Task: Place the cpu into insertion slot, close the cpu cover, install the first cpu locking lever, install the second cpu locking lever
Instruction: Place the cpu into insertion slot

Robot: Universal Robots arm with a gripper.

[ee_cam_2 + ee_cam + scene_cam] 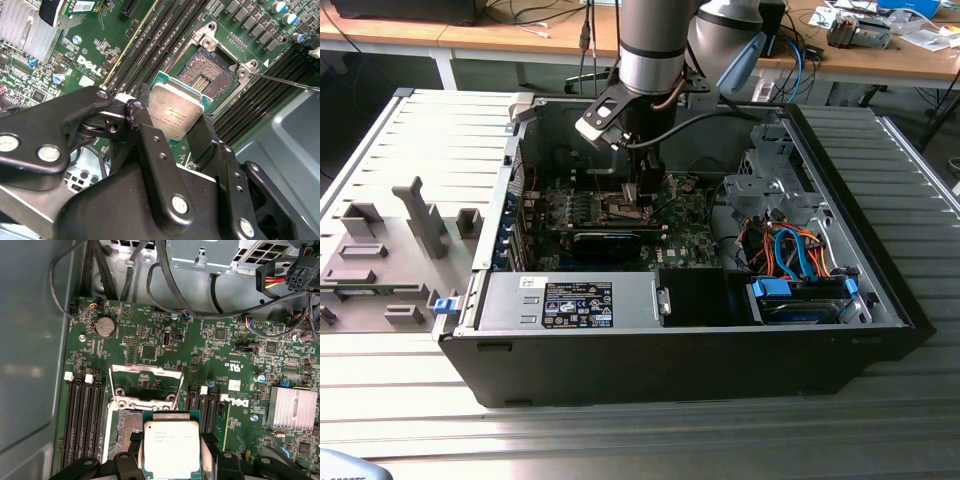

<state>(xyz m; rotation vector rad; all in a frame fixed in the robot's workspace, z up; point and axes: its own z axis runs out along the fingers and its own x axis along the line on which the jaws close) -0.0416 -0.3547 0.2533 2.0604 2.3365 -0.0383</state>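
In the exterior view, the black two-fingered gripper (634,196) hangs inside the open black computer case (670,372), over the green motherboard (692,236), at about eleven o'clock from the case's middle. The grey power supply (570,300) lies at about seven o'clock.

In both wrist views the fingers are closed on two opposite edges of the small flat square cpu (176,116) with a silvery-grey metal top, opened no wider than the chip itself. The cpu (171,447) is held above the board. It overlaps one edge of the square, pin-filled insertion slot (207,73) and is not yet seated. The silver metal cpu cover (143,370) stands raised beyond the slot, and a thin wire locking lever (287,81) is swung free beside it.

The step in hand appears to be placing the chip, and it looks about half done. To do it well:

- The chip's edges should sit square with the slot's frame before any descent.
- The offset should be closed while the chip hangs clear of the pins.
- The descent should be straight, since sideways drag would likely bend the pins.
- The fingers must stay clear of the black memory slots (85,420) and the raised cover.
- The grip should open only once the chip lies flat.
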